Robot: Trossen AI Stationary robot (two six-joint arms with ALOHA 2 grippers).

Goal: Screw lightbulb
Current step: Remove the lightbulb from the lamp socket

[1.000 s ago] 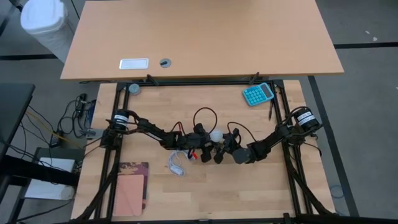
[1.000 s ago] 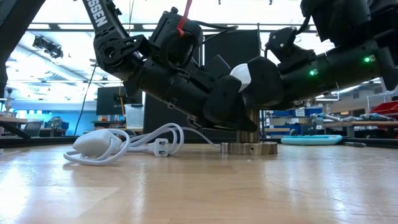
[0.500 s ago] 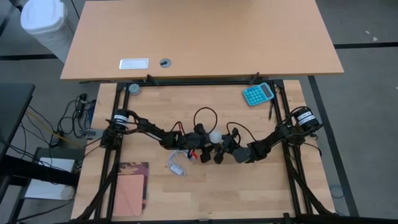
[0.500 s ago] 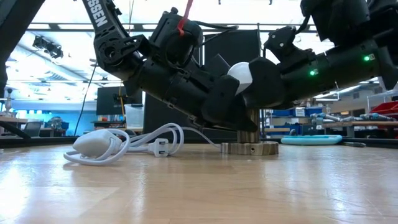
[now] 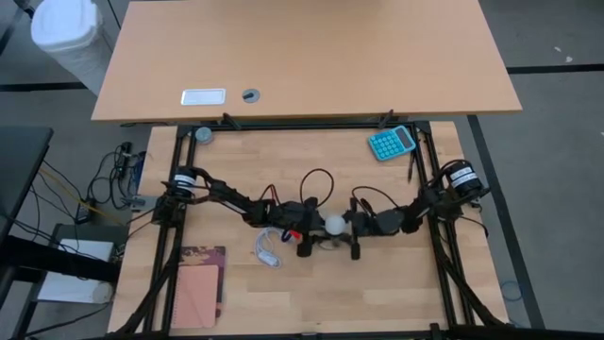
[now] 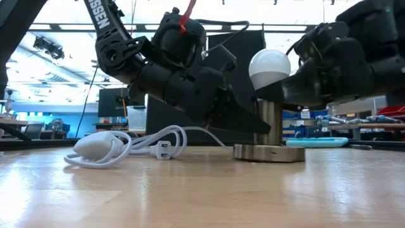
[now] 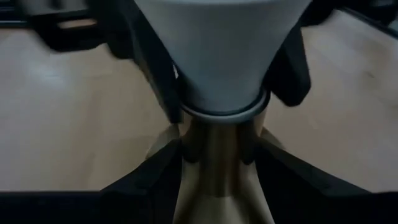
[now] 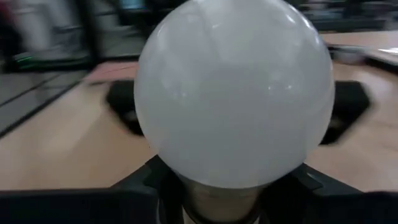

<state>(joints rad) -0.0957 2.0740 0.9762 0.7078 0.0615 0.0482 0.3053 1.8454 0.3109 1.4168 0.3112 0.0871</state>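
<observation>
The white lightbulb [image 6: 269, 66] stands upright, its tapered base [image 7: 217, 56] in a brassy socket post [image 6: 269, 123]. The post rises from a round flat base disc [image 6: 269, 153] that lies on the table. In the high view the bulb [image 5: 333, 225] is mid-table between both grippers. My left gripper [image 5: 310, 232] comes from the table's left and is shut on the post. My right gripper [image 5: 356, 227] comes from the right and is shut on the bulb below its globe [image 8: 233, 93]. My left gripper holds the socket post [image 7: 214, 165] between its two fingers [image 7: 155, 183], just below the bulb's base. The fingers slant down from the table's left and lie across the post. The post stands upright, its disc on the table. My right gripper has the bulb's neck, just under the globe [image 8: 217, 190], between its two fingers [image 8: 134, 183]. It comes level from the table's right. The globe hides the place of contact. The bulb stands upright in the socket.
The socket's white cord with a switch and plug [image 6: 120, 147] lies coiled left of the socket and shows in the high view [image 5: 267, 247]. A teal calculator [image 5: 391, 142] lies far right, a notebook [image 5: 198, 283] near left. A raised desk [image 5: 302, 57] spans the far side.
Both grippers have gone toward the table's near edge, and the right gripper has turned level. The socket has slid a little to the right. The bulb, tilted and half hidden between the grippers before, now stands upright and clear above them.
</observation>
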